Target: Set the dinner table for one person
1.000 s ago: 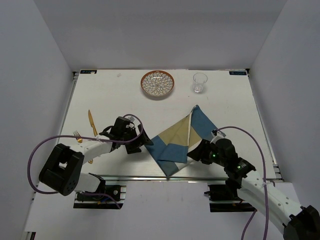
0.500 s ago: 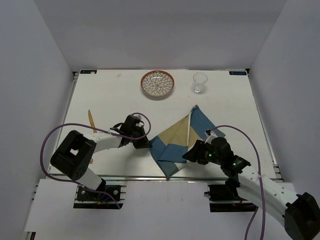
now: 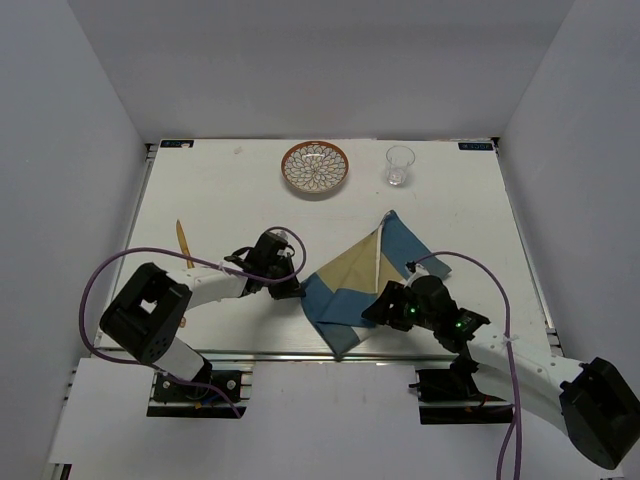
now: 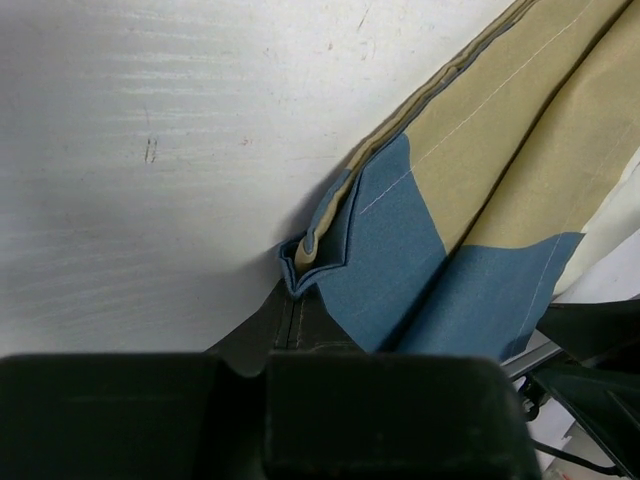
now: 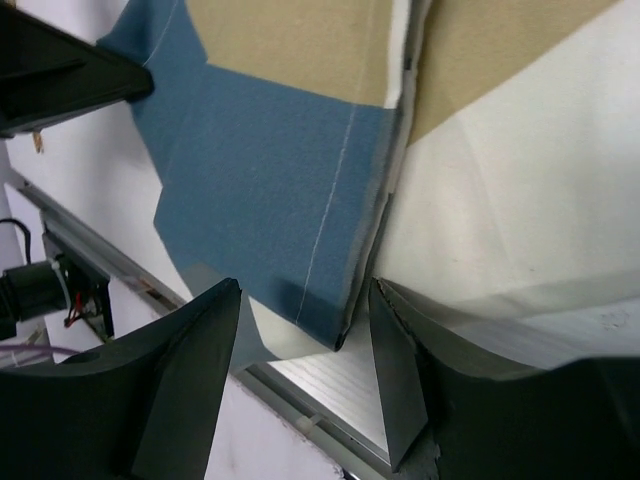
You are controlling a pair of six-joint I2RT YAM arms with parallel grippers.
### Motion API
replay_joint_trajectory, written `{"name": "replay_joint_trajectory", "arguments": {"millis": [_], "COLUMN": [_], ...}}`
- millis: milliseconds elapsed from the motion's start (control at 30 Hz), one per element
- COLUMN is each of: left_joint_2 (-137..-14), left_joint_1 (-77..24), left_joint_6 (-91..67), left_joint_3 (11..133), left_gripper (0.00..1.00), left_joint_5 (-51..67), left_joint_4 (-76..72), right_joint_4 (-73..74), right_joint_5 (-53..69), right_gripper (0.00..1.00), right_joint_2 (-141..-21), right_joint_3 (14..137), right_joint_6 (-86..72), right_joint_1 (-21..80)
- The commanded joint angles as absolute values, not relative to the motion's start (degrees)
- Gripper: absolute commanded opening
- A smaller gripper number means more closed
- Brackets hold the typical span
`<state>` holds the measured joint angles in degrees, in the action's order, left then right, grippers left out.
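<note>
Setup: bench (image 3: pixel 220 200) fills the overhead view under both arms, metal rail along its near edge. The plate (image 3: pixel 315 168) and glass (image 3: pixel 399 165) stand at the far edge, well apart from the arms. A knife (image 3: pixel 183 240) lies at the left side. The placemat (image 3: pixel 360 275) lies right of centre near the rail, turned diamond-wise and folded over itself, with tan and blue panels showing.

Left claw (image 3: pixel 288 288): fully closed. The wrist view shows the placemat's left corner bunched and pinched between the fingers, layers doubled at the pinch.

Right claw (image 5: pixel 305 300): jaws stand apart, low over the bench. One finger (image 5: pixel 190 370) is over the blue panel and the other is over the cream panel, with the folded edge of the placemat's near corner running between them. Nothing is gripped as far as the wrist view shows.

Step in hand (judgement): spreading the placemat, the first item of the setting. One corner is secured and the second grasp is not yet made. Plate, glass and knife look untouched, so the task is early.

Next move calls for: closing the right claw on the near corner, catching only the layers meant to move. Then draw the two corners apart and lay the cloth flat and square to the rail.

Risk: grabbing all the folded layers together would drag the placemat instead of opening it.
</note>
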<state>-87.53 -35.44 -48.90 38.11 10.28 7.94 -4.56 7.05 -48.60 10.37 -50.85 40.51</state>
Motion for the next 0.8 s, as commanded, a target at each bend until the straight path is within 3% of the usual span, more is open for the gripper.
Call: {"name": "replay_joint_trajectory", "arguments": {"millis": [0,167,267,467,500,667,767], "left_joint_2": [-85.17,-84.38,-84.02,-82.01,-81.57,-77.89,-74.46], "left_joint_1": [-36.47,-36.47,-37.0,-37.0,-37.0,-37.0,-36.47], "left_joint_6": [-47.81,-47.64,-47.9,-48.25,-48.34,-48.52,-48.52], "left_joint_3": [39.64,39.82,39.46,38.41,38.06,38.84,43.49], "left_gripper": [0.0,0.0,0.0,0.0,0.0,0.0,0.0], "left_joint_5": [8.79,9.4,10.8,12.13,12.39,11.08,8.45], "left_joint_4": [10.55,10.2,8.36,5.81,5.45,4.65,10.0], "right_joint_4": [-3.27,-5.0,-9.3,-16.25,-16.78,-13.2,-5.29], "right_joint_5": [1.15,0.26,1.66,4.13,4.3,2.72,1.94], "right_gripper": [0.6,0.59,0.48,0.18,0.0,0.0,0.0], "right_joint_2": [-48.0,-47.28,-49.83,-57.82,-58.53,-54.85,-53.7], "right_joint_3": [10.81,9.23,8.7,9.84,10.28,15.01,24.58], "right_joint_6": [-53.43,-54.58,-54.75,-55.11,-55.28,-51.27,-45.81], "right_joint_1": [41.92,42.71,43.15,44.38,44.73,45.0,44.82]}}
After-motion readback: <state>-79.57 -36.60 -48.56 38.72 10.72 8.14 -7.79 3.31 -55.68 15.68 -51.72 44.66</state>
